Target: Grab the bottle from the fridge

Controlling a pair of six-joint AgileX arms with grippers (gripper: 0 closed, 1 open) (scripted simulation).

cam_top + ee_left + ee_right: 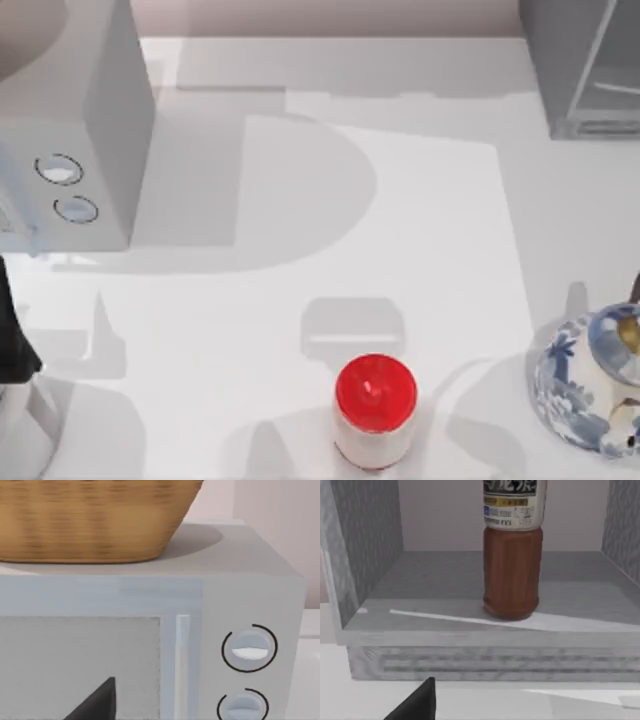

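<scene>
From above, the fridge (585, 70) sits at the desk's (430, 250) far right corner — a red-capped jar (375, 410) and a teapot (595, 385) stand nearer. The left wrist view faces a microwave (250, 605) carrying a basket (90, 520). The right wrist view looks into the fridge (370, 555) — the bottle (512, 565) stands upright on its floor. Whether either tool is wide or narrow, I cannot tell.

Top view: straight down over tabletop (420, 250). Left wrist: close, level, facing microwave (250, 595), shared with top. Right wrist: close, low, facing open fridge (470, 640), likewise shared.

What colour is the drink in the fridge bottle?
Reddish brown; the bottle shows best in the right wrist view.
</scene>
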